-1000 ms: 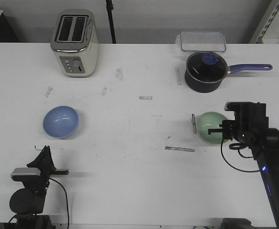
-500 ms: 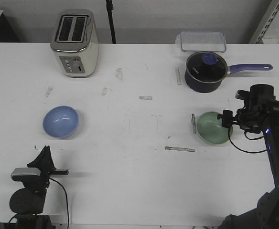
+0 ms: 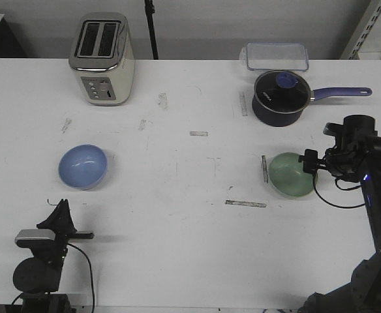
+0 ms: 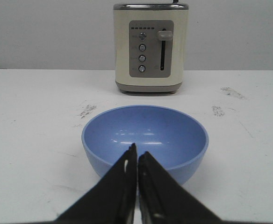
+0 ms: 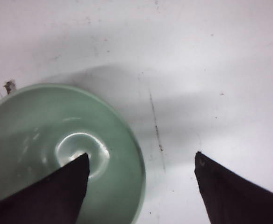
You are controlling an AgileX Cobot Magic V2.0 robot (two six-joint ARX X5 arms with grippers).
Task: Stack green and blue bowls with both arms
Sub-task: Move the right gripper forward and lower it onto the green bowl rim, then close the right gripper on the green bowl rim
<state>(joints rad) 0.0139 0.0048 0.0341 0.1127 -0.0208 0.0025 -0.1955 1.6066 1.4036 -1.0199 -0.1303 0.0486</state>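
Front view: blue bowl [image 3: 83,166] at left-centre of frame on white bench [image 3: 177,215], upright, untouched. Green bowl [image 3: 291,174] at right-centre, upright, below navy saucepan [image 3: 280,97]. Right fingers [image 3: 310,162] at green bowl's right rim, spread wide; right wrist view shows one finger over bowl interior [image 5: 66,154], other over bare bench outside rim. Left fingers [image 4: 136,161] pressed together, holding nothing, pointed at blue bowl [image 4: 145,140]; toaster [image 4: 151,46] beyond it.
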